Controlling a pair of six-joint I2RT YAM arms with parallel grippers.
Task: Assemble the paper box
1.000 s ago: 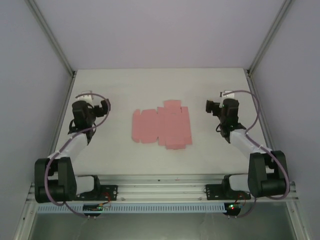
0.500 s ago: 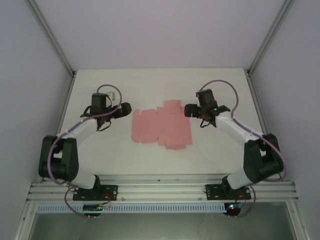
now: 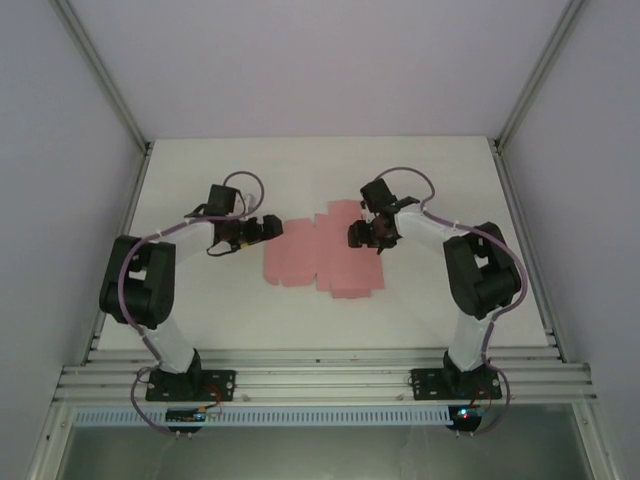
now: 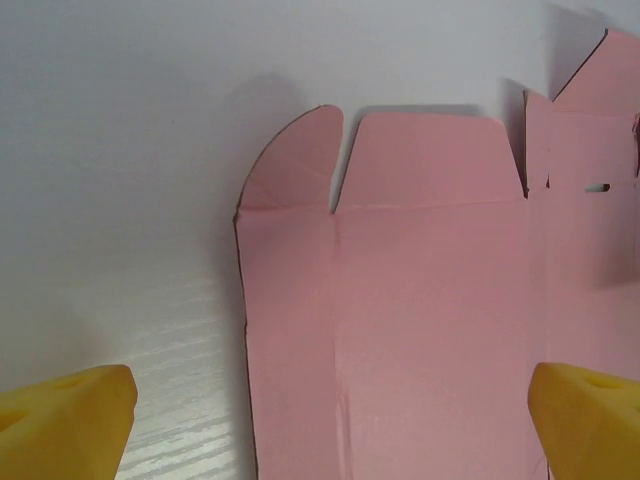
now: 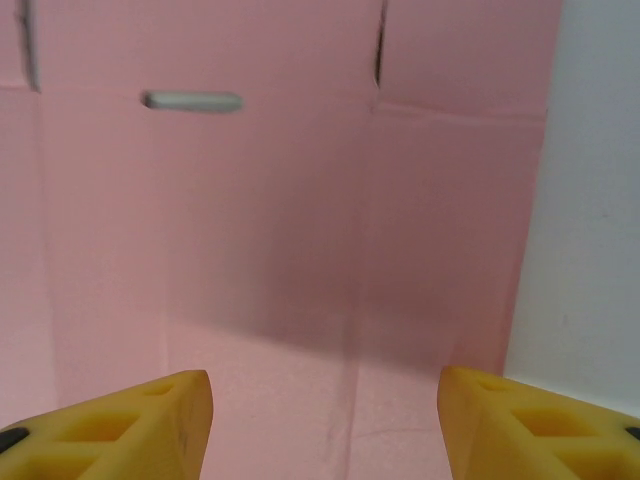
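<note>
The paper box is a flat pale pink die-cut sheet with flaps, lying in the middle of the white table. My left gripper hovers at the sheet's left edge. In the left wrist view that gripper stands wide open, yellow fingertips straddling the sheet's left panel and its rounded flap. My right gripper is over the sheet's upper right part. Seen from the right wrist, this gripper is open above the pink card, near a slot, with nothing between the fingers.
Grey enclosure walls and slanted aluminium posts bound the white table. An aluminium rail with both arm bases runs along the near edge. Bare table lies behind the sheet and to its right.
Both arms have swung inward from the table's sides. The left gripper now sits at the sheet's left edge, the right one over its upper right part. The sheet has not moved.
</note>
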